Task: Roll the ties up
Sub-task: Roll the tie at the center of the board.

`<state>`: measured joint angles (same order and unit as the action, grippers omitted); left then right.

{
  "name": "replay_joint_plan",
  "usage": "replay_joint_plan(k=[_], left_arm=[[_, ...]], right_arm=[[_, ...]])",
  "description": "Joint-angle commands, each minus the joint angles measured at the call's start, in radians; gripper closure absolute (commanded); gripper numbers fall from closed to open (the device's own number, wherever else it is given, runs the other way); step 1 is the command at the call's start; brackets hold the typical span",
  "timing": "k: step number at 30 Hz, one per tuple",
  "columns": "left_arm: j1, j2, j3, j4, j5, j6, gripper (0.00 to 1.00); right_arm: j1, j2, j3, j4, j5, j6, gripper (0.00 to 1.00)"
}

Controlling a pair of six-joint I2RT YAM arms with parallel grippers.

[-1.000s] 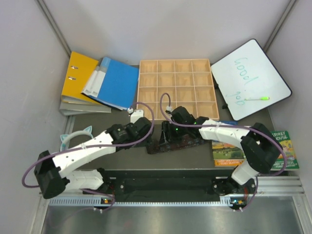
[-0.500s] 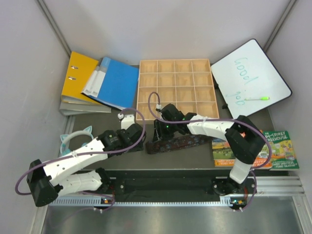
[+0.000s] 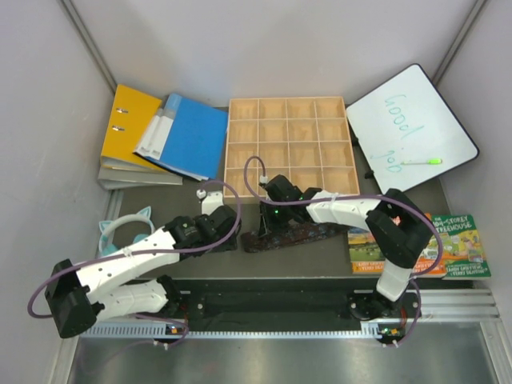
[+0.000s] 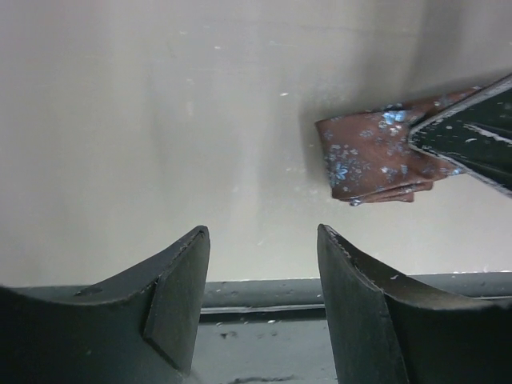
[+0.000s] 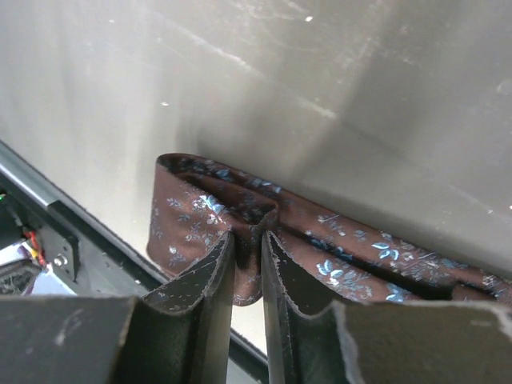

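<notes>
Tie (image 5: 200,210), brown with blue flowers, folded end tight between right jaws; left jaws apart.

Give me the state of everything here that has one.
tie, lying flat, one end folded over
right gripper, shut on the tie's folded end
left gripper, open, holding nothing
wooden tray, all compartments empty
whiteboard, written on
blue binder, closed
</notes>
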<state>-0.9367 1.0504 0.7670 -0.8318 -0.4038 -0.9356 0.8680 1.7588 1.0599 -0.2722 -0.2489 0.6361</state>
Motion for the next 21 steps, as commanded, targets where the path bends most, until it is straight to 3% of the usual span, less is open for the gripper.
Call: replay_joint_plan(k=[1, 21], left_arm=[[0.003, 0.040, -0.020, 0.132, 0.039, 0.017, 0.39], [0.019, 0.220, -0.055, 0.410, 0.167, -0.031, 0.43]], right_arm=[[0.006, 0.016, -0.027, 0.004, 0.034, 0.011, 0.81], [0.006, -0.061, -0.097, 0.021, 0.085, 0.039, 0.79]])
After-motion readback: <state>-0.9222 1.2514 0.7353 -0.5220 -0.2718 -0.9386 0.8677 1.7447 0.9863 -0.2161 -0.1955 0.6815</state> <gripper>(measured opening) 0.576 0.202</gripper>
